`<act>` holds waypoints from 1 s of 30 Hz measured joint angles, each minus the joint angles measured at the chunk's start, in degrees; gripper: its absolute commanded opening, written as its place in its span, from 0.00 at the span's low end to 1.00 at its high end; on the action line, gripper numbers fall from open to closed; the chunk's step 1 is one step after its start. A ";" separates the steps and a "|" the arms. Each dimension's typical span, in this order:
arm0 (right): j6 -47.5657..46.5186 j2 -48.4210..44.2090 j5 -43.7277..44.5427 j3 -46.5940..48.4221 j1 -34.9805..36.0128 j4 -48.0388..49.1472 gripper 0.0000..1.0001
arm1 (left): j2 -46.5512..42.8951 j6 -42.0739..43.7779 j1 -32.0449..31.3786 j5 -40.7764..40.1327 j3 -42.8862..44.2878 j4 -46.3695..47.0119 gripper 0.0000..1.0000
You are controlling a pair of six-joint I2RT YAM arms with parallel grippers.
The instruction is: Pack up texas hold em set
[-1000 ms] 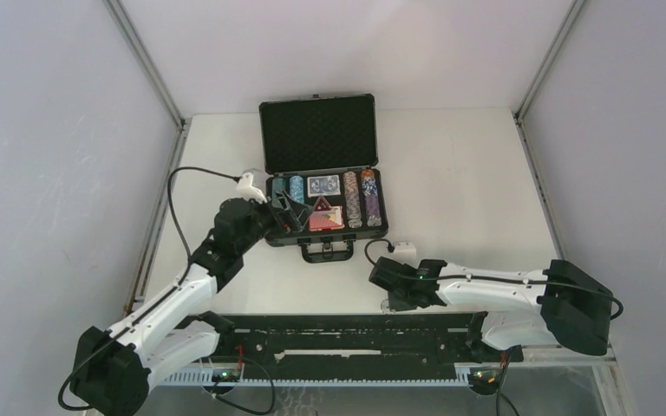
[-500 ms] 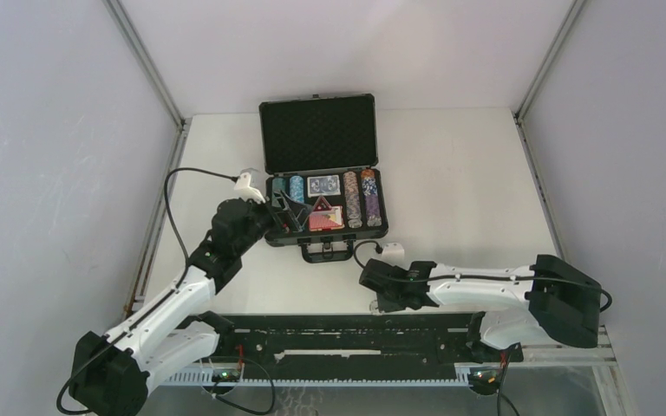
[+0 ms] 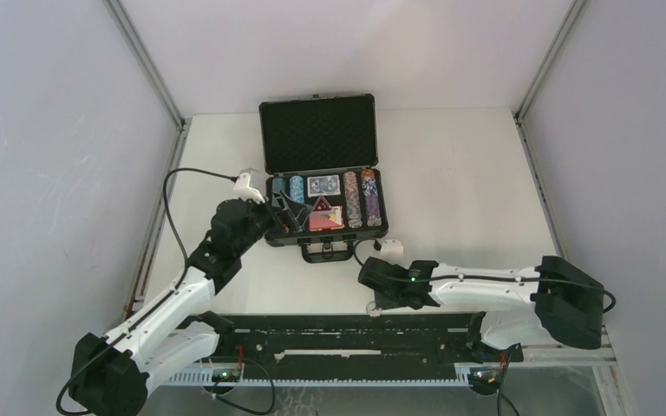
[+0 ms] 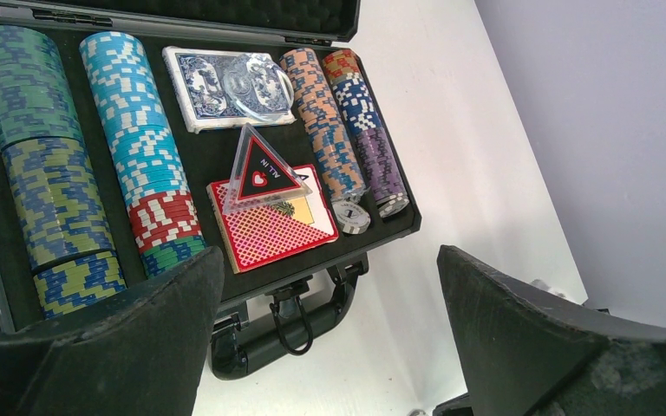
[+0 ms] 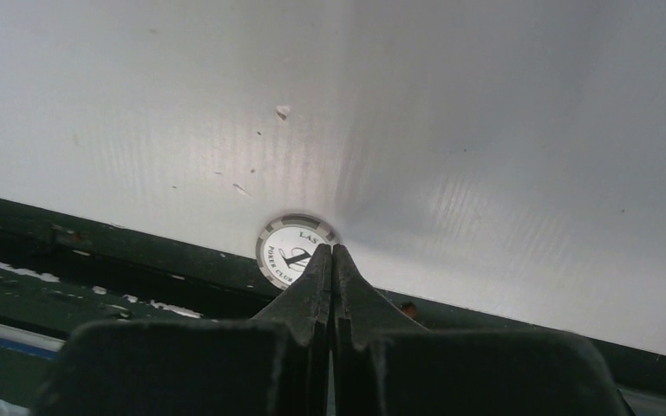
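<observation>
The texas hold em set is a black briefcase (image 3: 373,227) lying open, its foam lid (image 3: 318,134) upright. Rows of chips (image 4: 134,130), a blue deck (image 4: 192,74) and a red deck (image 4: 269,232) with a triangular "ALL IN" button (image 4: 260,169) on top fill the tray. My left gripper (image 4: 328,260) hangs open above the case's front left corner and handle (image 4: 286,325), holding nothing. My right gripper (image 5: 331,251) is shut at the table's near edge. Its tips rest over a white poker chip (image 5: 288,251) lying flat there, not between the jaws.
A black rail (image 5: 95,251) runs along the table's near edge just below the loose chip. A clear round button (image 4: 247,74) lies on the blue deck. White walls with metal corner posts (image 3: 143,61) enclose the white table (image 3: 468,182).
My right arm has slid left along the near edge, staying shut. The left arm has barely moved and stays open.
</observation>
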 measured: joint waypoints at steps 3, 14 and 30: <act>-0.11 -3.10 1.97 0.37 -0.59 -0.13 0.14 | 0.00 0.00 0.00 0.00 0.00 0.00 0.97; -9.90 -7.41 5.29 1.60 0.79 -2.08 0.69 | -0.20 0.04 -0.02 -0.20 0.00 0.00 0.97; -20.37 7.06 2.56 7.76 8.94 -3.48 0.86 | 0.74 0.04 -0.02 -0.37 0.00 0.00 0.97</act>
